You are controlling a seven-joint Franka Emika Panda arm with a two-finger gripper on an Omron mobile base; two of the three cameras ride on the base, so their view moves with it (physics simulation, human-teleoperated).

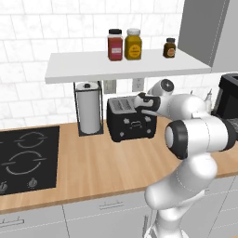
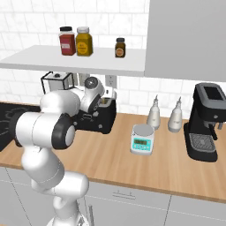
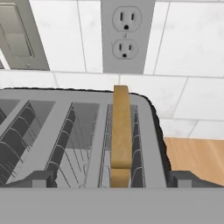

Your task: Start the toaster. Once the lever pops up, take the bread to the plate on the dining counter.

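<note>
Toaster (image 1: 131,119): black four-slot box on the wooden worktop (image 1: 93,162), centre of the left base view, just right of the paper towel holder (image 1: 89,108); in the right base view it sits left of centre, mostly behind the arm.
Bread (image 3: 120,133): one brown slice standing on edge in the rightmost slot, centre of the hand view; its top edge pokes above the silver rim, so I judge it not yet lowered.
Pincer (image 3: 112,179): spread wide, nothing between the fingertips; the two dark tips show at lower left and lower right of the hand view, one to either side of the slice.
Hand pose: poised above the toaster top, camera looking along the slots toward the wall outlet (image 3: 125,33) at upper centre.
Why so placed: probably a staging point over the toaster, close enough to reach the controls and to straddle the slice later.
Lever: not identifiable in these views.
Task stage: judged early; toasting not evidently started.
Next move needs: locating the lever on the toaster's end or front, then pressing down.
Risk: wide fingers may knock the slice.
Nearby: spice jars (image 1: 124,44) on shelf, upper centre; kitchen scale (image 2: 142,139) and coffee machine (image 2: 207,121) at right of right base view.
</note>
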